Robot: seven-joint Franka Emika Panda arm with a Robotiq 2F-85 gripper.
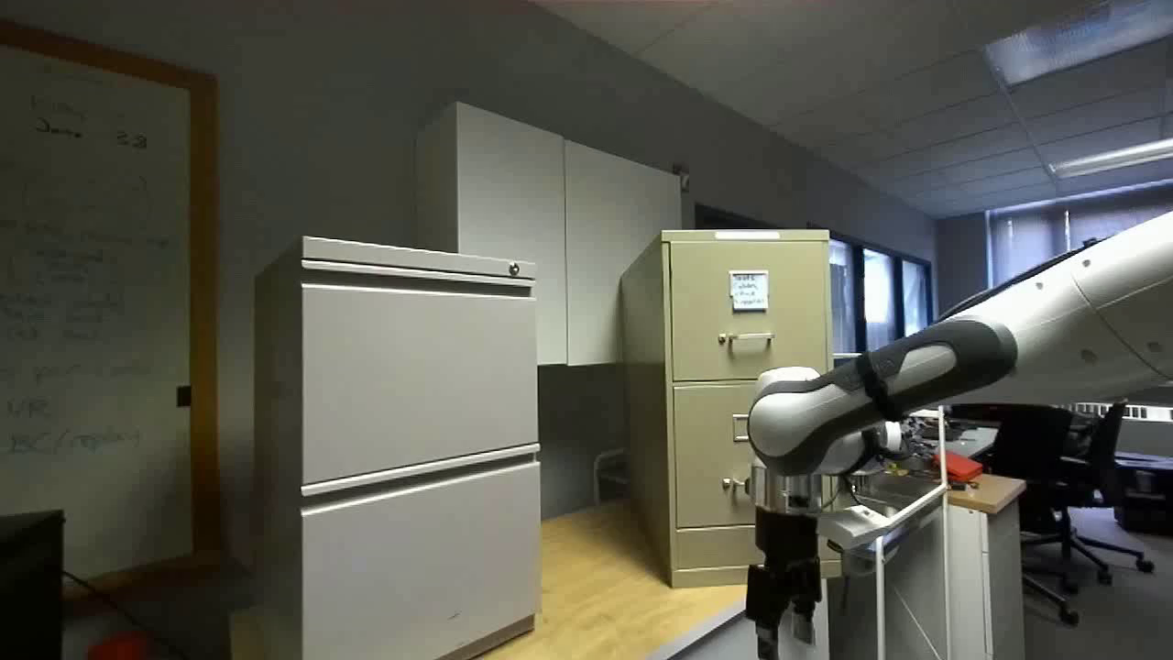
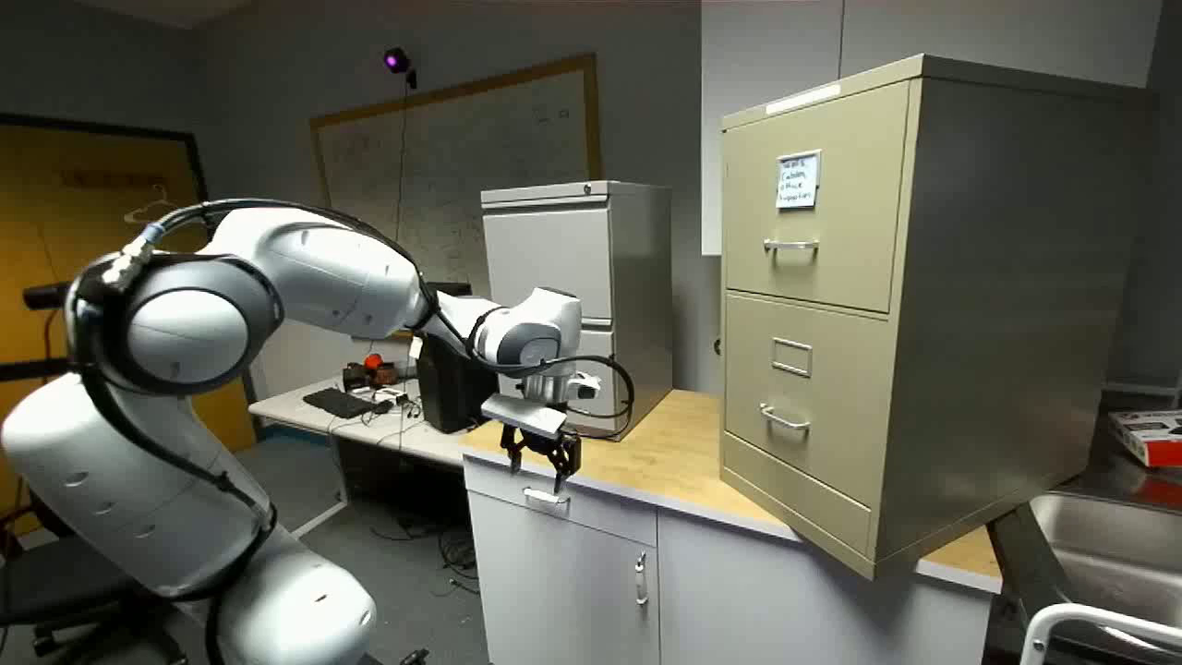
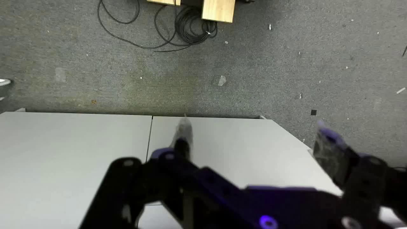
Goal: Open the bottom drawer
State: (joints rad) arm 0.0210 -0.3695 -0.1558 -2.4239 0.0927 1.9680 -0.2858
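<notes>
- Tan metal bottom drawer (image 2: pixel 806 392) sits closed below the labelled top drawer (image 2: pixel 813 224); my gripper (image 2: pixel 536 474) hangs well apart from it, pointing down, fingers (image 3: pixel 183 135) spread, nothing between them;
- I'd turn the fingers to face the bar pull (image 2: pixel 785 418), close on it, then draw straight outward;
- white base cabinet (image 3: pixel 63 165) shows behind the fingers; gap unclear; I'd rise past the countertop (image 2: pixel 669 453) before swinging across.
</notes>
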